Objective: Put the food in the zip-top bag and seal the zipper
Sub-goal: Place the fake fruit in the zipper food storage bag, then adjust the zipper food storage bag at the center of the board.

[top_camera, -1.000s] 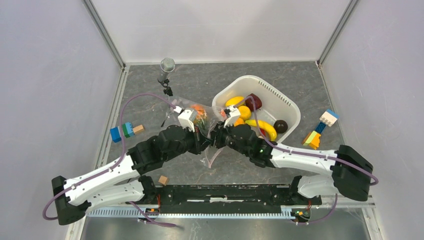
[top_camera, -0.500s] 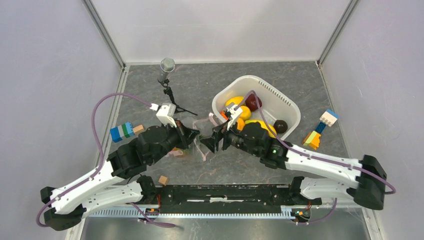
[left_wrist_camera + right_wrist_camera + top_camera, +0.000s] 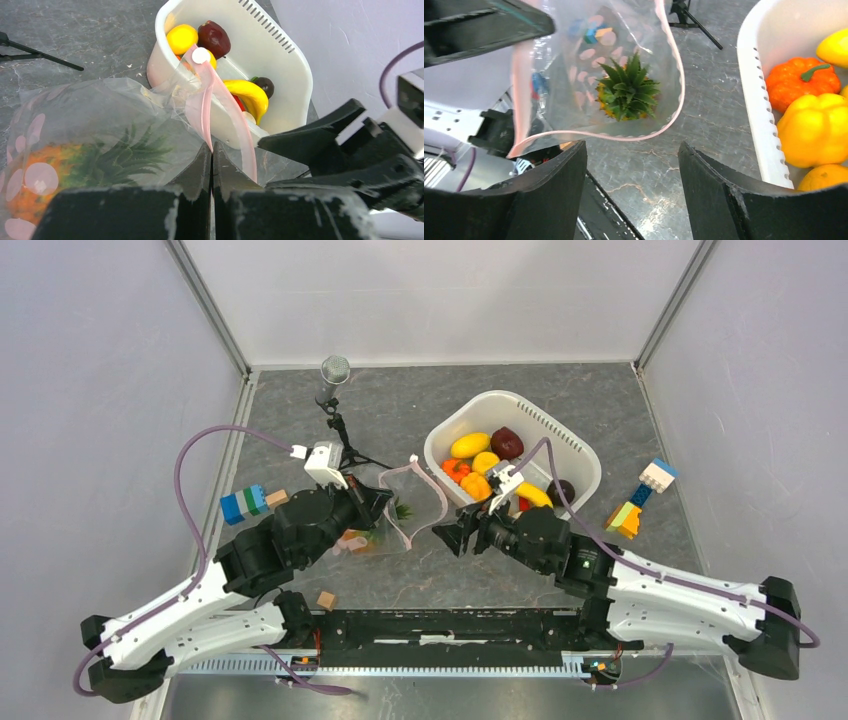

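The clear dotted zip-top bag [image 3: 405, 528] lies left of the white tub [image 3: 575, 445], its mouth gaping toward the tub. Its pink zipper [image 3: 441, 502] curves in an open loop, which also shows in the right wrist view [image 3: 624, 137]. A toy pineapple with a green leafy top [image 3: 626, 95] sits inside the bag. My left gripper [image 3: 211, 150] is shut on the bag's zipper edge [image 3: 205, 107]. My right gripper [image 3: 631, 147] is open and empty, just in front of the bag's mouth, not touching it. The tub holds a yellow lemon [image 3: 469, 445], a maroon piece [image 3: 507, 442], an orange pepper [image 3: 801, 80] and a banana [image 3: 250, 95].
A blue and green block stack [image 3: 247, 502] lies at the left edge, and another block stack [image 3: 640, 498] lies right of the tub. A small wooden cube [image 3: 325, 599] sits near the front rail. A microphone on a small stand [image 3: 334, 375] stands at the back.
My left gripper has pulled the bag to the left. My right gripper has let go of the bag, opened and drawn back to the right. The bag's mouth now gapes open.
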Tool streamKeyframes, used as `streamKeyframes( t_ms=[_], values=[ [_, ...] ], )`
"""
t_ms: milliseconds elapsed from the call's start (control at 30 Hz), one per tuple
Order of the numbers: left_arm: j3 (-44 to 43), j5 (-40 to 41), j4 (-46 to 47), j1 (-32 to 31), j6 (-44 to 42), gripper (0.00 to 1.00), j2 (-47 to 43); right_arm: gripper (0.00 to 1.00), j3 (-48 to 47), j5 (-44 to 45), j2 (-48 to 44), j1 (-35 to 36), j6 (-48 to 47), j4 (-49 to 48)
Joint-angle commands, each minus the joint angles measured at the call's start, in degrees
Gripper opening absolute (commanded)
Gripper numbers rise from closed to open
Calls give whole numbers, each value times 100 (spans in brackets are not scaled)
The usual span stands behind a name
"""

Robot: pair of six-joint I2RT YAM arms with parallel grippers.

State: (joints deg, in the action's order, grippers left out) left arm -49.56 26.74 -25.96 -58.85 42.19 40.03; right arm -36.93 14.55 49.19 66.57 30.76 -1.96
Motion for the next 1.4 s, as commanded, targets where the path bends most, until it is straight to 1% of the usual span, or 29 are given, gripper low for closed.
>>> streamKeyframes(
  t_ms=[0,100,267,333,400,467,567,667,767,800,833,867,900,933,967,1033,1067,1200,1300,1367],
  values=[
    [-153,55,320,15,-23,2,-66,71,-92,231,486,-185,252,-412],
    [-163,-2,306,16,-53,2,-73,72,-470,25,891,-403,214,-189],
    [-142,1,236,18,-97,2,-122,70,-466,-983,1045,-908,292,-727],
    [-150,14,182,17,-113,2,-134,73,-508,-1208,938,-926,204,-780],
    [-167,45,136,15,-145,2,-154,78,-445,-1087,717,-933,194,-756],
    [-159,68,125,19,-190,2,-178,87,-352,-869,551,-991,215,-746],
    [-166,86,143,18,-217,2,-182,87,-319,-836,553,-1146,346,-809],
    [-183,39,144,18,-252,2,-201,83,-426,-885,830,-1311,483,-743],
    [-152,44,119,19,-255,2,-238,69,-477,-1234,1264,-1392,606,-928],
    [-143,37,117,18,-260,2,-245,68,-541,-1332,1429,-1397,598,-913],
    [-142,36,104,19,-264,2,-261,64,-594,-1431,1577,-1399,551,-883],
    [-150,50,85,15,-264,2,-286,54,-677,-1564,1715,-1401,456,-828],
    [-150,56,69,19,-271,2,-309,49,-743,-1721,1808,-1400,363,-819],
    [-150,74,51,20,-275,2,-333,42,-808,-1912,1861,-1401,231,-881],
    [-142,98,40,20,-302,2,-346,27,-869,-2063,1870,-1407,128,-953],
    [-172,156,-15,17,-387,2,-373,8,-1056,-2072,1788,-1394,-117,-919],
    [-213,202,-59,23,-453,2,-379,0,-1170,-2056,1734,-1400,-276,-877],
    [-351,313,-79,22,-927,2,-391,0,-1893,-1928,1516,-1405,-985,-589],
    [-541,455,46,21,-1247,2,-308,0,-2621,-2006,1725,-1399,-1352,-319],
    [-755,599,94,23,-1505,2,-229,0,-2936,-2188,1913,-1397,-1524,-268]
  ],
)
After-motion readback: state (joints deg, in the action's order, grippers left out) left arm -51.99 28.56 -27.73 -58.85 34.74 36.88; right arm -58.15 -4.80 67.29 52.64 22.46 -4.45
